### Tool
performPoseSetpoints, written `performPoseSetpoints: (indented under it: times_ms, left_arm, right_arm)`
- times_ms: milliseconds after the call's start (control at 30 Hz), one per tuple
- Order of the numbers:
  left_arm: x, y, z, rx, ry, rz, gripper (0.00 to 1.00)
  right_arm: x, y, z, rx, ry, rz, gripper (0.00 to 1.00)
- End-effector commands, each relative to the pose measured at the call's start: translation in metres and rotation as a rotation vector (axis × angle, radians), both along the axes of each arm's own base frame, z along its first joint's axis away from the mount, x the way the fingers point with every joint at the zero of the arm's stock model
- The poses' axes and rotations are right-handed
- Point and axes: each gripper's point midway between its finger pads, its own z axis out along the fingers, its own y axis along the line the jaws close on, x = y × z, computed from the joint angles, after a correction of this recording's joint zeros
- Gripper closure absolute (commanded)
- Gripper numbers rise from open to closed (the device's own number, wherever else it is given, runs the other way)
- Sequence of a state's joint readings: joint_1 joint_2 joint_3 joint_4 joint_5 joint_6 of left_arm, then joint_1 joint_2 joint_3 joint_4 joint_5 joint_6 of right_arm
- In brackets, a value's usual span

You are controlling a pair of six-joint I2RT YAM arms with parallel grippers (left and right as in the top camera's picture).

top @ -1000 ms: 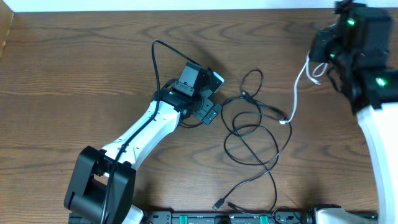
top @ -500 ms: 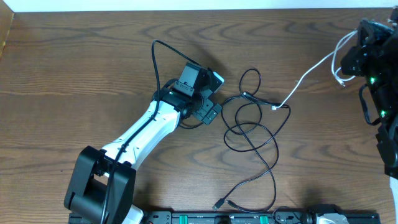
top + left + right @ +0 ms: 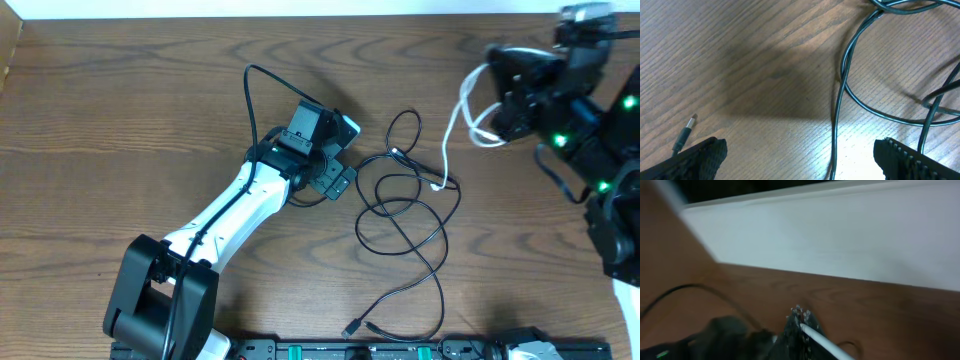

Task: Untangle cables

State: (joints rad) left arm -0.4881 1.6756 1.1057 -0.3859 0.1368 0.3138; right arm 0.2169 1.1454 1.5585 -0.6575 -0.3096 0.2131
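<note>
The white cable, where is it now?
In the overhead view the white cable is at the right, pinched in the shut right gripper; its free end hangs down to the black cables.

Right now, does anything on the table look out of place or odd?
Only the expected mess: black cables lie in overlapping loops at mid-table, and a white cable rises from that pile to the right gripper, whose jaws are shut on it. The left gripper sits open beside the loops. Nothing looks damaged.
</note>
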Motion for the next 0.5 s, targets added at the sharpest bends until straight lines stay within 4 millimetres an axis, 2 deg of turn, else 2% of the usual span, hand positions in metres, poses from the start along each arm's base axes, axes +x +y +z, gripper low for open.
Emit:
performPoseSetpoints:
  times_ms: [0, 133, 233, 300, 400, 433, 467]
  left_arm:
    - [-0.001, -0.002, 0.002, -0.010, 0.001, -0.008, 0.01]
    - [-0.002, -0.001, -0.001, -0.006, 0.008, -0.008, 0.01]
    - [-0.002, 0.000, -0.001, -0.001, 0.003, -0.008, 0.01]
    - [0.000, 0.000, 0.000, 0.000, -0.005, -0.005, 0.01]
    - [0.002, -0.001, 0.001, -0.005, -0.014, -0.005, 0.01]
    - [0.003, -0.001, 0.002, -0.007, -0.018, -0.005, 0.01]
    - [0.003, -0.001, 0.002, -0.007, -0.018, -0.005, 0.01]
  right_arm:
    - [-0.017, 0.029, 0.016, 0.027, -0.040, 0.117, 0.99]
    - [-0.040, 0.056, 0.025, 0.017, -0.091, 0.237, 0.99]
    - [-0.046, 0.054, 0.032, -0.015, -0.138, 0.222, 0.99]
    - [-0.041, 0.037, 0.034, -0.040, -0.151, 0.120, 0.99]
    - [-0.019, -0.013, 0.021, -0.171, -0.128, -0.180, 0.99]
    - [-0.008, -0.043, 0.006, -0.274, -0.086, -0.352, 0.99]
    - [-0.004, -0.059, -0.001, -0.327, -0.062, -0.436, 0.99]
